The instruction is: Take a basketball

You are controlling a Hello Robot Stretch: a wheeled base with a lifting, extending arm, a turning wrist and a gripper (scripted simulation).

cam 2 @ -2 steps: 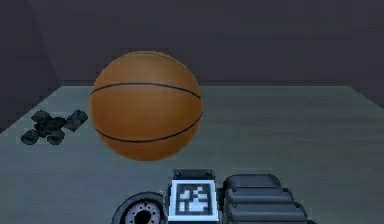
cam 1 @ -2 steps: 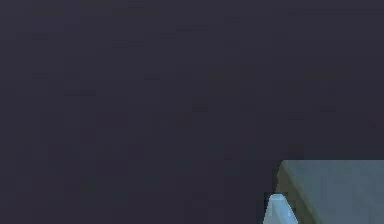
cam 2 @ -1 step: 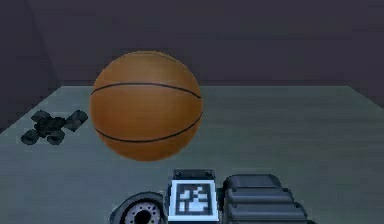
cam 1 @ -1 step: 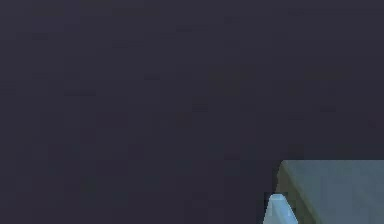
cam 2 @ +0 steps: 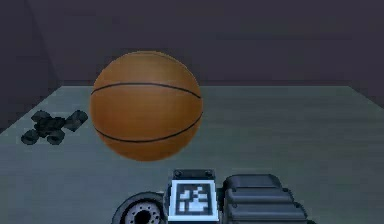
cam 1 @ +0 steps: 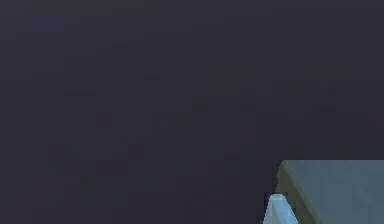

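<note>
**Arm side view.** I see the basketball (cam 2: 147, 105), orange with thin black seams, large and slightly left of the middle. Behind it a grey-green tabletop (cam 2: 300, 130) runs from the near edge to a dark wall (cam 2: 260, 40) on the far side. I cannot tell whether the ball's underside rests on the tabletop or hangs clear of it. Left of the ball and near it, a small black lumpy object (cam 2: 55, 127) lies on the tabletop. It is too small for me to name.

**Near edge, below the ball.** A white square with black marks (cam 2: 195, 197) sits just under the ball's lower right. Left of this square is a dark round part like a wheel. The gripper I cannot make out. Right of the square lies a dark ridged block (cam 2: 262, 200). I cannot tell the state of the jaws, nor whether the gripper holds anything, because I cannot see its jaws.

**Forward view.** A dark flat surface (cam 1: 150, 90) spans the picture from the left edge to the upper right. In the lower right corner is a grey-green slab (cam 1: 340, 185). At the slab's left edge a pale pointed shape (cam 1: 277, 210) rises from the bottom edge, and I cannot name it.
</note>
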